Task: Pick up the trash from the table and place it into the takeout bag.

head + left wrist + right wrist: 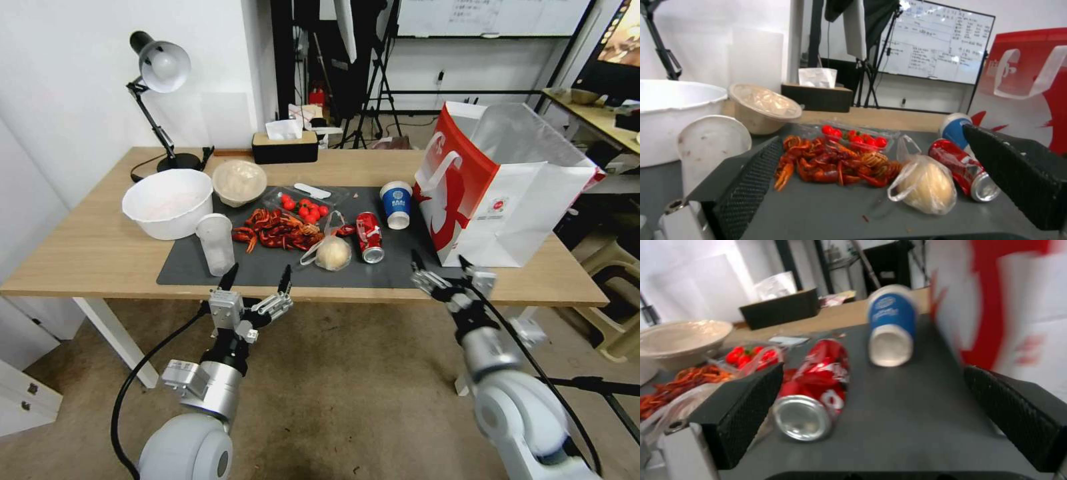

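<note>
Right hand [438, 265], jaws spread and empty, hovers at the counter [80, 253] edge facing the crushed red can [369, 237], left hand [257, 278] likewise open opposite the bagged lump [332, 253], takeout bag [507, 193] standing open beside for loading

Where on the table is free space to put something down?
Bare wood lies left of the white bowl and behind the mat, between tissue box and bag. The mat's front strip is free. Its middle, cup to can, is crowded.
</note>
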### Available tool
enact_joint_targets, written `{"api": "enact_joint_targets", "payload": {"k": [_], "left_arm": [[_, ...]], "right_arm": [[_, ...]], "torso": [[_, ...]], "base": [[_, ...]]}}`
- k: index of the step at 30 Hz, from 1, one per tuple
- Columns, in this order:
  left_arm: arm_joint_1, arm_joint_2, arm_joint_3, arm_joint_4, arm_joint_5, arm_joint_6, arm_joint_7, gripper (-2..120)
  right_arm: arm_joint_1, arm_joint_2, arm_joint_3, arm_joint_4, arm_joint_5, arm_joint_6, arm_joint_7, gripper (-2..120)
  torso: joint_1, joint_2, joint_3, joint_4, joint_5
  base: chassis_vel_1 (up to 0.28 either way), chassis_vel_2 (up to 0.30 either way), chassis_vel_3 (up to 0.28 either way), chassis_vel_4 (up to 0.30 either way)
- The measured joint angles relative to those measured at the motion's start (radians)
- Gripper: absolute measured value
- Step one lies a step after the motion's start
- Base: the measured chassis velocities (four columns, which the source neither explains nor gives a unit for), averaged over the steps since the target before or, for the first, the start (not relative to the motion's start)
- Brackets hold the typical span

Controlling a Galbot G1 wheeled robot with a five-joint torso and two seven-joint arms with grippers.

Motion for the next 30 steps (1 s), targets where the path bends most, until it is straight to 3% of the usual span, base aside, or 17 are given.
{"api": "enact_joint_targets", "payload": {"k": [8,21,30], "left_arm": [[0.0,-0.018,-0.012,0.001,0.008,-0.002,-0.002,100],[-0.006,-0.031,-0.019,0.016,0.011,-0.003,-0.008,100],[-0.006,-0.022,-0.025,0.015,0.01,-0.01,-0.017,100]], "right_arm": [[0.185,-0.054,-0.16,-0.09,0.071,-0.059,0.059,100],[0.299,-0.05,-0.259,-0.157,0.099,-0.183,0.164,99],[0.313,-0.026,-0.281,-0.17,0.097,-0.241,0.214,72]], "torso": [[0.0,0.0,0.0,0.0,-0.0003],[0.0,0.0,0.0,-0.0001,-0.0002],[0.0,0.0,0.0,-0.0001,-0.0003]], "base": [[0.0,0.0,0.0,0.0],[0.0,0.0,0.0,0.0],[0.0,0.0,0.0,0.0]]}}
